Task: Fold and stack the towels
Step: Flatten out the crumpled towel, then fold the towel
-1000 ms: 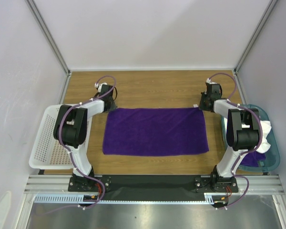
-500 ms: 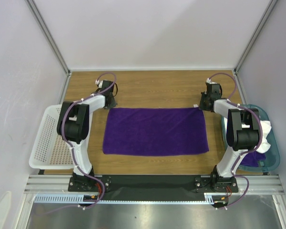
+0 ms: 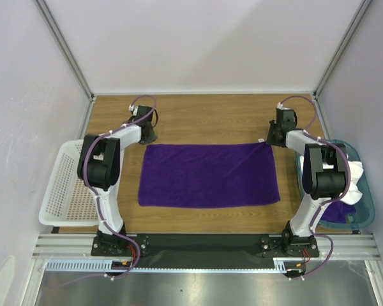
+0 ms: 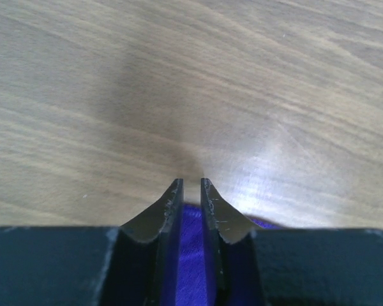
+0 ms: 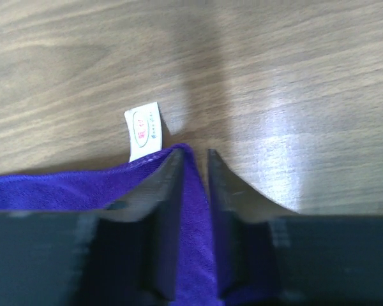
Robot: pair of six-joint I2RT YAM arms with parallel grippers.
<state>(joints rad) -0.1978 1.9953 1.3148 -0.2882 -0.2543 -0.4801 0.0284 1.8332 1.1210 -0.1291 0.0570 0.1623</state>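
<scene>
The purple towel (image 3: 207,174) lies spread flat at the centre of the worktop (image 3: 210,115), its long sides running from 9 to 3 o'clock. The left fingers (image 4: 172,203) are at its 11 o'clock corner and the right fingers (image 5: 172,171) at its 1 o'clock corner, beside the white tag (image 5: 144,131). Each pair is slightly open and opening, with purple cloth lying loose at the fingertips. We judge the cloth light, limp and grippy, so it will sag between the two holds. The corners look like the right place to take it, raised evenly so the fold lands square
</scene>
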